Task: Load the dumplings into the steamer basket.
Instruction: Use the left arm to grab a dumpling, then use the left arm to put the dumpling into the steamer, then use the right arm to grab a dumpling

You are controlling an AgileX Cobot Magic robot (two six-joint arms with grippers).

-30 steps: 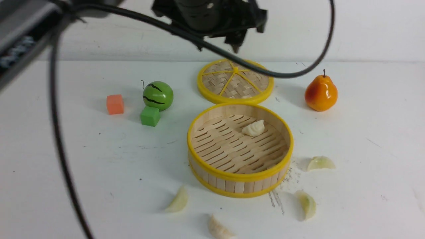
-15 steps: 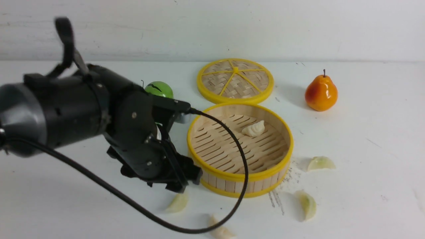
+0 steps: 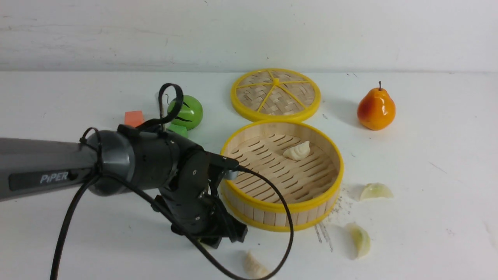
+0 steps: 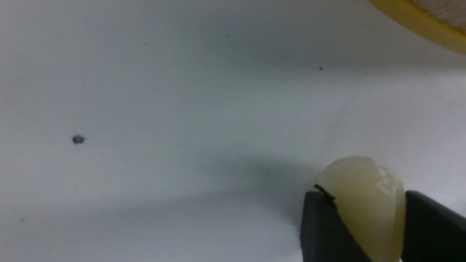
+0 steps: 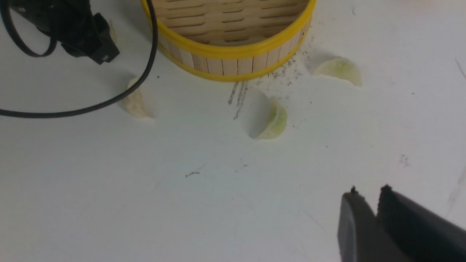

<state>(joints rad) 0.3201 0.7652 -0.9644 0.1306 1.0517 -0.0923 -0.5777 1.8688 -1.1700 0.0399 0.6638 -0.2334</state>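
Observation:
The steamer basket [image 3: 280, 206] stands mid-table with one cream dumpling [image 3: 297, 150] on its slatted floor. My left gripper [image 3: 223, 237] is down at the table by the basket's front left, its jaws closed on a pale dumpling [image 4: 367, 203] that the gripper hides in the front view. Three more dumplings lie on the table: one right of the basket [image 3: 375, 191], one at its front right [image 3: 360, 239], one in front [image 3: 255, 266]. My right gripper [image 5: 367, 193] is slightly open and empty, above the table well short of the dumplings; it is out of the front view.
The flat woven lid [image 3: 276, 95] lies behind the basket. An orange pear [image 3: 376, 109] stands at the back right. A toy watermelon [image 3: 190, 112], an orange cube [image 3: 134, 118] and a green cube [image 3: 178, 130] sit behind my left arm. The arm's black cable [image 3: 286, 217] loops over the basket's front.
My left arm came down from above the lid to the table at the basket's front left. It now covers the dumpling that lay there.

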